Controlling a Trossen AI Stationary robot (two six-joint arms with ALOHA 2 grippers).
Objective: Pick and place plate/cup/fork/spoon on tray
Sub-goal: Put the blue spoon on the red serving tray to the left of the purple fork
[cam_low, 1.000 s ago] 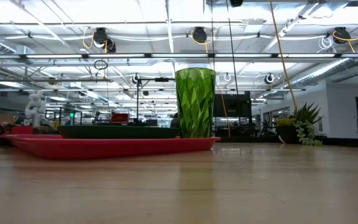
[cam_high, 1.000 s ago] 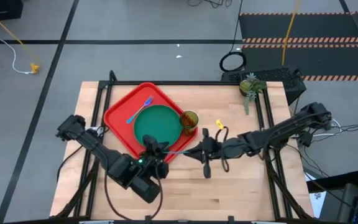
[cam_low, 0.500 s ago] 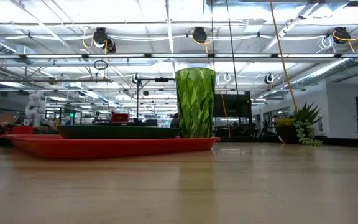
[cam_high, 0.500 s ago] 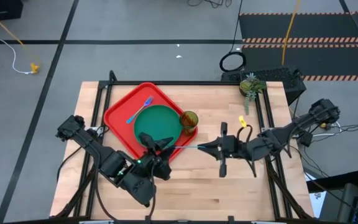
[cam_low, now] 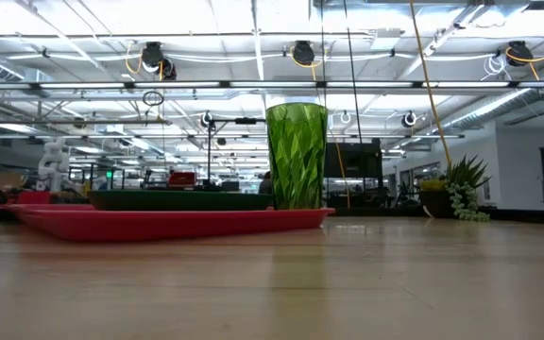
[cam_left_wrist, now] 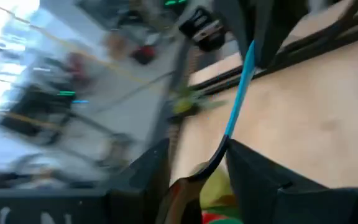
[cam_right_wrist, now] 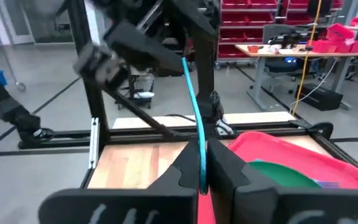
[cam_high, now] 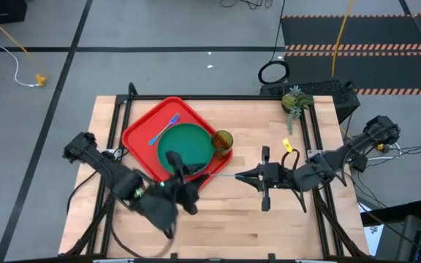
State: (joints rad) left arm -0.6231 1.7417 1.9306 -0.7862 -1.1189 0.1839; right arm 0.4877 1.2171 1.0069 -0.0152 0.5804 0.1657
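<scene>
I see the red tray on the left half of the table, turned so its corners point up and down. The green plate lies flat in the tray. The blue fork lies in the tray too, by the far left edge of the plate. The green cup stands up straight on the right corner of the tray, just beside the plate. In my low view the cup is tall on the tray, and the plate is a dark strip beside it. The spoon is not on the tray. It is up in the air by the near right edge of the tray, between my two tools. My right tool is closed tight on the blue handle, and in its own camera the spoon runs from its fingers to the other arm. My left tool is at the dark bowl end. In its camera the spoon sits between the fingers, which are part open, and I cannot tell if they touch it. A small plant sits at the far right corner of the table
</scene>
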